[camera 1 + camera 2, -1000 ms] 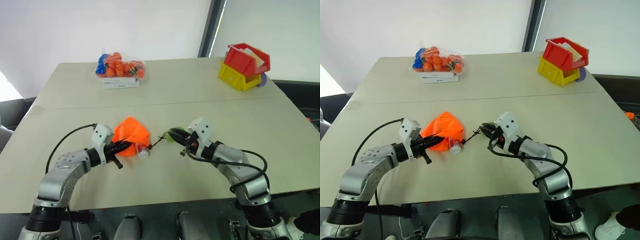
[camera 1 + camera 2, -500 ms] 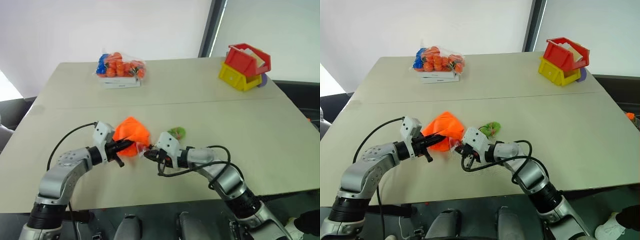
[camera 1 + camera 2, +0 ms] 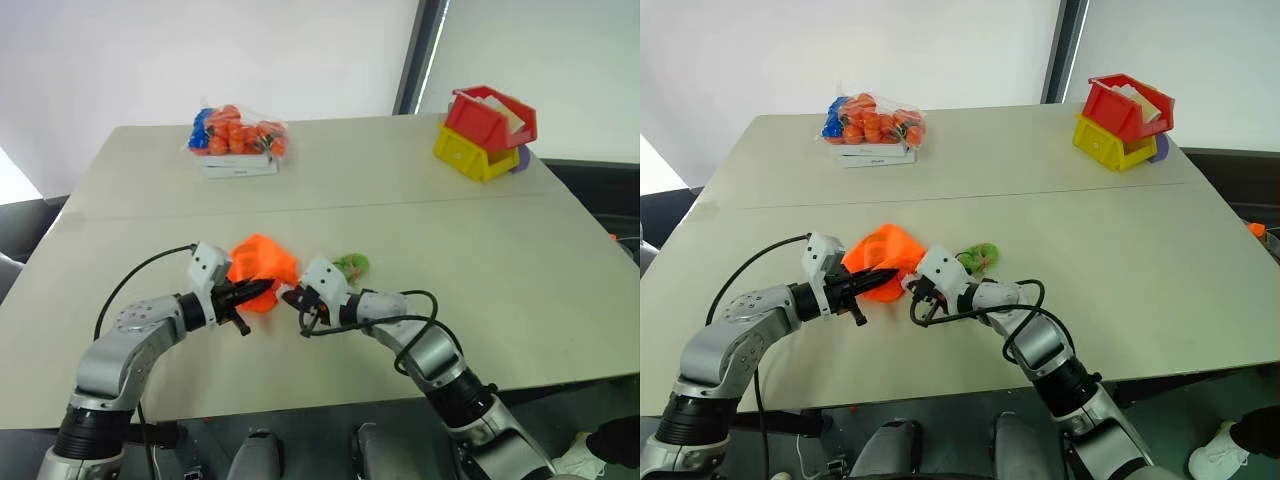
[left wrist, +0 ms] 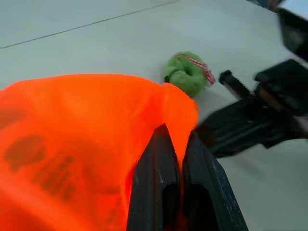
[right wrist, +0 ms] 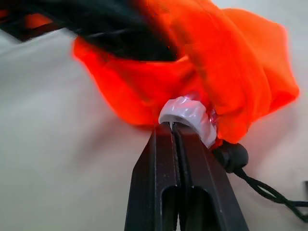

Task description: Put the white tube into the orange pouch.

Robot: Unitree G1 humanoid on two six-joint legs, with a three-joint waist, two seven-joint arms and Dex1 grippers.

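Both jaws clenched: left gripper (image 4: 175, 159) on orange pouch (image 4: 82, 139) hem, right gripper (image 5: 172, 132) empty, tips at white tube (image 5: 190, 118). Risk: poked tube skidded out, pouch mouth collapsed.

- Both arms: silver-grey metal links with black joint sections.
- White angular housing on each wrist, just behind the left gripper (image 3: 262, 291) and right gripper (image 3: 290, 297).
- Fingers (image 5: 169, 159): black, flat, tapering, two per gripper.
- Black cable (image 3: 135, 275) loops free from each wrist housing back along the forearm.
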